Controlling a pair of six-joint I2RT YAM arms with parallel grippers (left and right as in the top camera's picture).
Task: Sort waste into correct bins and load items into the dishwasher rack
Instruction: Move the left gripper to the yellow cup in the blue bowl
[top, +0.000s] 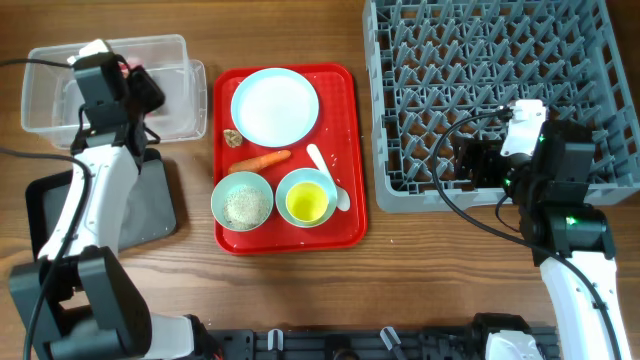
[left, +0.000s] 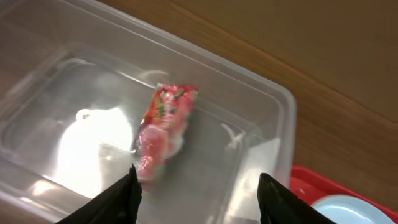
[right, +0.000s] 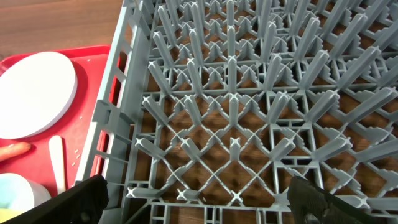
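I judge the step in hand is the sorting of waste, and that the red wrapper (left: 163, 127) is finished. My left fingers (left: 115, 202) are spread apart and hold nothing. The wrapper lies below and just ahead of them on the floor of the clear tub (left: 273, 143), closer to one finger than to the other, and I see no contact with it.

My right fingers (right: 87, 199) are also released and empty, hanging over the near corner of the dishwasher rack (right: 249, 124).

For the next move I think I must lift the left fingers straight out over the tub wall, then bring them to the carrot (top: 263, 158) on the red tray (top: 350, 190), well apart from them. It needs a low grasp across its length.
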